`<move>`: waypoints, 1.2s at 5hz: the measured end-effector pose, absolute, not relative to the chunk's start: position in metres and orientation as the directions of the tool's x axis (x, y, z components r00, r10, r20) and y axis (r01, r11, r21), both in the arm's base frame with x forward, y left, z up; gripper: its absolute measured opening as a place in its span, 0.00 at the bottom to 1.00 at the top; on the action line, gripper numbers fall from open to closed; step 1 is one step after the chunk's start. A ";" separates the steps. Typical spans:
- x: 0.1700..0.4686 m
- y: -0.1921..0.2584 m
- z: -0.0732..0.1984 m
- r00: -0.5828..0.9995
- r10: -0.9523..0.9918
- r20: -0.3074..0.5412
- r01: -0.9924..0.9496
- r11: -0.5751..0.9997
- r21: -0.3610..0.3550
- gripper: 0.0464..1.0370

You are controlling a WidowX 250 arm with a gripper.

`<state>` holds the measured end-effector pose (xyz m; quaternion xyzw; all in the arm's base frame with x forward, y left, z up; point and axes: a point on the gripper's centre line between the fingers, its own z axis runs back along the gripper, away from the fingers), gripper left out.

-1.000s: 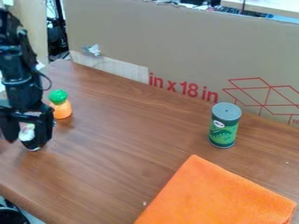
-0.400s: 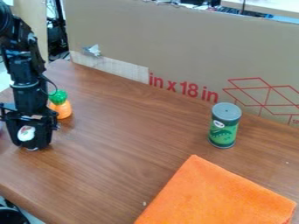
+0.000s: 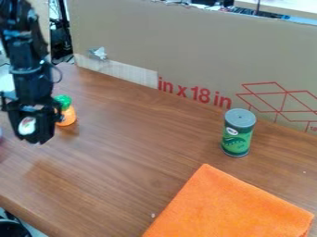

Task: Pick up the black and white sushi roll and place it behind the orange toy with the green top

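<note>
- The small dark object with a pale patch [image 3: 27, 126] is held upright at the left of the view; its exact kind and material cannot be told.
- It is clasped between the fingers [image 3: 47, 128] of the black two-finger gripper [image 3: 28, 135], which are kept apart by its width.
- Since the earlier frames, the gripper has been shifted slightly to the right and closed on the object, and both have then been raised; the object now appears to be held clear of the brown wooden tabletop [image 3: 127, 152], with a dim reflection seen below.
- By this lift, the object seems to have been freed for carrying, though its release is not yet made; a steady grip is judged to be needed while it is held up.
- Just beside the gripper, the orange toy-like thing with a green top [image 3: 66, 115] is partly hidden and has been left in place.
- Well apart, toward the right, the green cylindrical can with a grey lid [image 3: 237, 134] is left upright and unmoved.
- Nearest the camera, the orange folded cloth [image 3: 229, 203] is left flat and undisturbed.
</note>
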<state>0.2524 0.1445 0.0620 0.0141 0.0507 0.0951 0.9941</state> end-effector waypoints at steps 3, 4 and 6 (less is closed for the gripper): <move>0.320 0.146 0.120 0.985 0.162 0.062 -0.162 0.987 -0.010 0.57; 0.337 0.170 0.123 0.972 0.214 0.099 -0.213 0.977 -0.017 0.57; 0.364 0.205 0.097 0.947 0.307 0.099 -0.312 0.949 0.047 0.57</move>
